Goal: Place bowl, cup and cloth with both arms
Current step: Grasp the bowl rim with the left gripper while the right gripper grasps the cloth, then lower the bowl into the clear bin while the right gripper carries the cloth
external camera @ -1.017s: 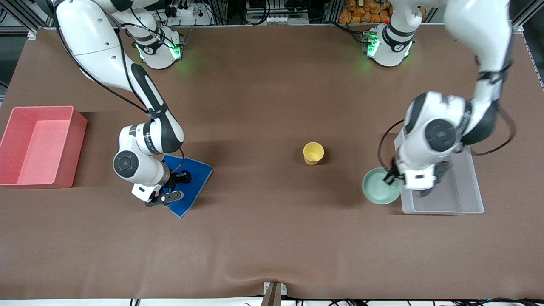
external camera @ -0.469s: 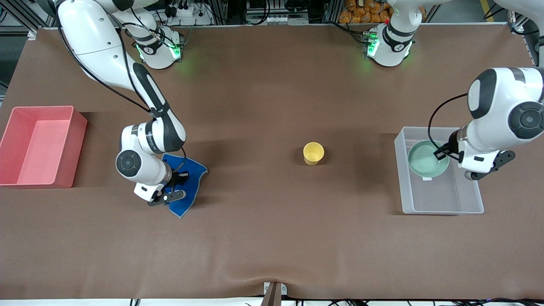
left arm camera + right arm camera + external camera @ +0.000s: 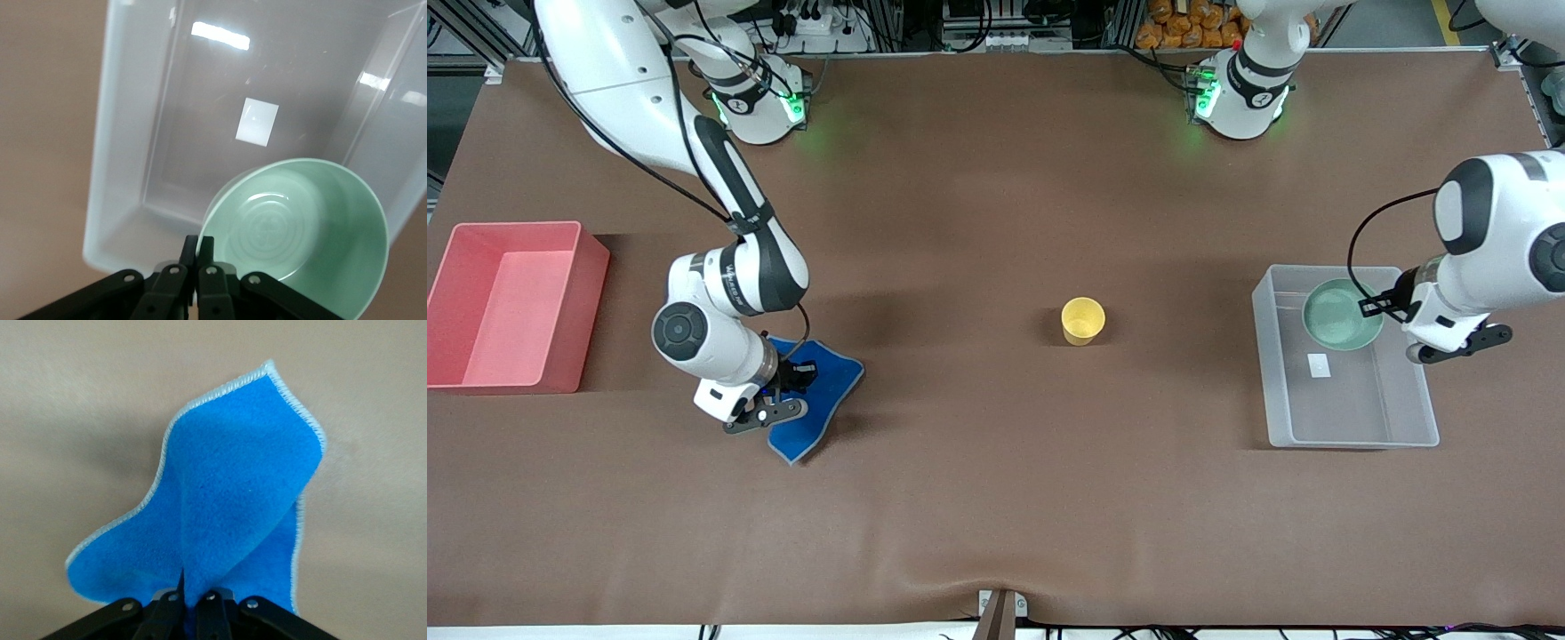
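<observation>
The left gripper (image 3: 197, 267) is pinching the glossy, likely slippery bowl (image 3: 1343, 313) by its rim over the clear bin (image 3: 1282, 391). The right gripper (image 3: 193, 597) is clamping the limp cloth (image 3: 818, 404) at a fold, so it is draping.

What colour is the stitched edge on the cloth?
Pale grey-white, around the bright blue cloth; clearest in the right wrist view.

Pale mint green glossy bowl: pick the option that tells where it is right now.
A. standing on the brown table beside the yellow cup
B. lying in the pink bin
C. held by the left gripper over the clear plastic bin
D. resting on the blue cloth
C: the left gripper is shut on the rim of the pale mint green glossy bowl, which hangs over the clear plastic bin at the left arm's end of the table.
</observation>
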Tool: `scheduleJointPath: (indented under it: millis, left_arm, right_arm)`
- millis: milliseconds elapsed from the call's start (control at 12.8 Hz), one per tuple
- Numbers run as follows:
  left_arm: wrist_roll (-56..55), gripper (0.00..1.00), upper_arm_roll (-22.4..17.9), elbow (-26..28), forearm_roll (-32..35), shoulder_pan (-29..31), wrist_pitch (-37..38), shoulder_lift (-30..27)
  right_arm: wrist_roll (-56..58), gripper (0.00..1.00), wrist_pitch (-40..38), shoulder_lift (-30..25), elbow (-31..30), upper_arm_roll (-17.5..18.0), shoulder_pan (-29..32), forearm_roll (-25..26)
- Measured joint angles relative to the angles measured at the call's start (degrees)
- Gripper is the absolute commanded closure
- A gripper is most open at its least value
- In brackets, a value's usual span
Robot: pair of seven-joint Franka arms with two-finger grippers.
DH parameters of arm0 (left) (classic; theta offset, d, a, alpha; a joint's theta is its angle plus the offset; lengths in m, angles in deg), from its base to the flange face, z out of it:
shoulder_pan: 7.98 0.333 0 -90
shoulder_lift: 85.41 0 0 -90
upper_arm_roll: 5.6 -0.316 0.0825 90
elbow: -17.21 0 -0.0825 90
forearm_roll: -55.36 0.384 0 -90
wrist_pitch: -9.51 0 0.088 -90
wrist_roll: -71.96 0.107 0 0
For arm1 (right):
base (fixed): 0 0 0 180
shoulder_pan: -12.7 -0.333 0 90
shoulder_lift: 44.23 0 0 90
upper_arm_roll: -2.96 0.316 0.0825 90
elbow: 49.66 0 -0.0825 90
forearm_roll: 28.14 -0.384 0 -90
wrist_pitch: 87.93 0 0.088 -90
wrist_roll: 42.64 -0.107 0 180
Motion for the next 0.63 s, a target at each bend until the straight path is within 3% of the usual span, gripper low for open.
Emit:
scheduleJointPath:
  millis: [235,626]
  left_arm:
    - [6.5,1.00,0.0,5.1,0.0,2.2,-8.8,0.5]
    - [10.8,1.00,0.2,9.1,0.0,3.5,-14.1,0.5]
  right_arm:
    - [0.0,1.00,-1.6,-3.6,-0.2,-0.4,0.0,0.0]
    - [0.0,1.00,-6.0,-9.1,-0.6,-1.1,0.2,0.0]
